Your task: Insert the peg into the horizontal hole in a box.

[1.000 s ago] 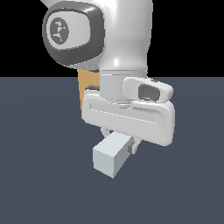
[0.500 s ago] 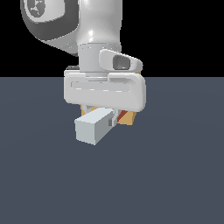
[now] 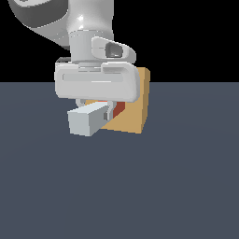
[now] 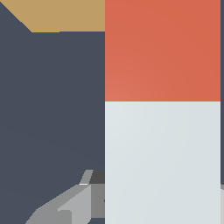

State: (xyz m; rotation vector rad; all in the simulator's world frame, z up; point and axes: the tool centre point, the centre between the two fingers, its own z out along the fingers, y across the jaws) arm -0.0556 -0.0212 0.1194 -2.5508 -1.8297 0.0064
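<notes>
My gripper (image 3: 97, 111) is shut on the peg (image 3: 86, 120), a pale grey-white square bar held level above the floor. Its near end faces the exterior camera; its red end (image 3: 119, 108) points at the tan box (image 3: 135, 105) just behind it. In the wrist view the peg (image 4: 162, 162) fills the right half of the frame, with its red end (image 4: 162, 50) reaching toward the box (image 4: 61, 15). One fingertip (image 4: 65, 205) shows beside the bar. The hole is hidden behind my hand and the peg.
The box stands on a dark blue-grey floor (image 3: 177, 186). My white hand (image 3: 97, 84) covers most of the box's face in the exterior view.
My arm has carried the peg toward the exterior view's left. The box now shows behind and to the right of my hand, with the red end close to it.
</notes>
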